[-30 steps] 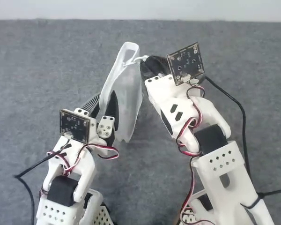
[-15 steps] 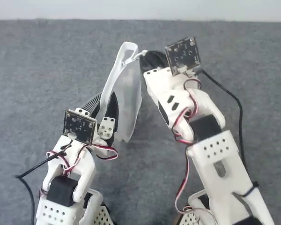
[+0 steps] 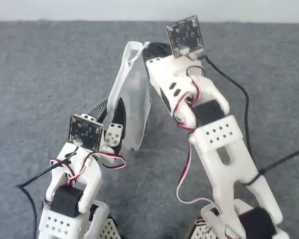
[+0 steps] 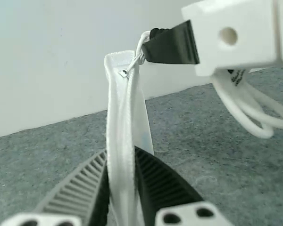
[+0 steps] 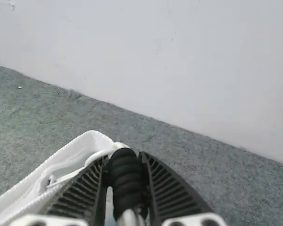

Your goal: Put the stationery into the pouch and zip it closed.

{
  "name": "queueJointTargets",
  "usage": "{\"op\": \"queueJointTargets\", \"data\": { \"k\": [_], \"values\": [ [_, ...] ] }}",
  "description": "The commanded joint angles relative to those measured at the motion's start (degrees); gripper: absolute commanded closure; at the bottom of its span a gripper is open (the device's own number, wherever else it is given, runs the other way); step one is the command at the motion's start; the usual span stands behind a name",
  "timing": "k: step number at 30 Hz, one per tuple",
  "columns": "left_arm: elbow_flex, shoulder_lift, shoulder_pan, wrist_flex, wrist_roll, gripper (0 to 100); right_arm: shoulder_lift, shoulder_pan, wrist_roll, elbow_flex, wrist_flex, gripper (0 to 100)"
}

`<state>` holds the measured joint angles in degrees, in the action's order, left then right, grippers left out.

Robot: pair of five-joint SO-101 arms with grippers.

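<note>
Translucent white pouch point(image 3: 132, 94) stands on end over the grey bench point(image 3: 40, 74), its lower part clamped flat in the left hand point(image 3: 112, 113). Up at the pouch's top corner, the right hand point(image 3: 150, 50) pinches narrowly onto the zipper pull point(image 4: 137, 52).

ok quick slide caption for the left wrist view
left claw grips the white pouch while the right claw holds its zip pull at the far end
</note>
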<state>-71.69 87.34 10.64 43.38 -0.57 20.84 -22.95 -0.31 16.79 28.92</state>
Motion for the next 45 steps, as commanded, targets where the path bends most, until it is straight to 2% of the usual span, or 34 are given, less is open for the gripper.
{"op": "queueJointTargets", "data": {
  "k": [1,7,13,20,26,31,39,45],
  "values": [
    [1.0,1.0,-1.9,1.8,0.7,99,-4.3,9.2,-1.0,-10.3,-2.1,99.3],
    [1.0,1.0,-2.0,1.8,0.7,99,-8.3,10.3,-1.2,-18.7,5.2,99.3],
    [1.2,1.0,-2.2,1.8,0.6,99,-6.4,9.7,0.0,-20.0,12.8,99.3],
    [2.4,1.0,-1.8,1.8,0.4,99,-0.2,6.0,4.5,-20.0,23.5,99.3],
    [2.6,1.0,-1.8,1.7,0.3,97,3.0,2.7,4.4,-20.0,30.7,99.3],
    [3.6,1.0,-2.3,1.7,-4.9,87,5.9,-0.2,4.3,-20.0,34.8,99.3],
    [4.8,1.0,-1.8,1.2,-3.8,86,10.4,-4.2,4.4,-20.0,40.1,99.3],
    [1.9,0.9,-1.7,-6.0,-3.3,87,10.5,-5.3,4.3,-19.8,40.5,99.3]
  ]
}}
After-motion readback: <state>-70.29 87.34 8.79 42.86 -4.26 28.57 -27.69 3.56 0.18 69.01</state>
